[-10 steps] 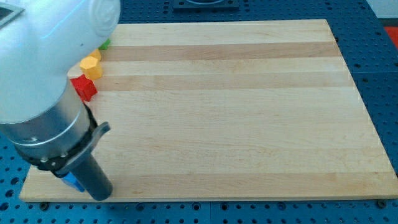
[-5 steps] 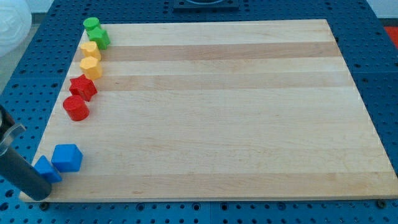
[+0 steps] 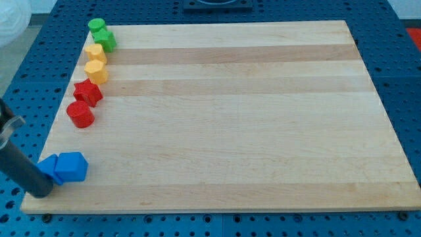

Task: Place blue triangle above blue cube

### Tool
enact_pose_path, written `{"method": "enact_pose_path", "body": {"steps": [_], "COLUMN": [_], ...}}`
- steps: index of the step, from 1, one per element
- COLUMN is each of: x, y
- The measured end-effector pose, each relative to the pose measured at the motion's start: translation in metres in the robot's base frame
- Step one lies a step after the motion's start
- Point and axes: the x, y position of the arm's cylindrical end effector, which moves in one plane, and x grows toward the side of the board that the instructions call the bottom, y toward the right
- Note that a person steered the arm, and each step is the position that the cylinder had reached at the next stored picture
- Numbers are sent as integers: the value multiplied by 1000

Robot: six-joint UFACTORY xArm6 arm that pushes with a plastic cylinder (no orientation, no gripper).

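The blue cube (image 3: 72,166) sits near the board's bottom left corner. The blue triangle (image 3: 49,168) lies right against the cube's left side, at the board's left edge. My tip (image 3: 41,193) is at the triangle's lower left, touching or nearly touching it. The dark rod rises from there toward the view's left edge.
Along the board's left edge stand a red cylinder (image 3: 81,114), a red star (image 3: 87,93), two yellow blocks (image 3: 96,71) (image 3: 96,52) and two green blocks (image 3: 105,40) (image 3: 97,26). The wooden board (image 3: 237,118) lies on a blue perforated table.
The arm has swung off the board to the view's left, uncovering the blocks. In the last half second my tip moved along the board's left edge and the blue triangle slid up against the blue cube.
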Motion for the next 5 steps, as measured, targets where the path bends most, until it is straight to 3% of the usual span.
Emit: {"method": "enact_pose_path", "body": {"steps": [3, 5], "x": [-42, -51], "y": [-1, -30]}}
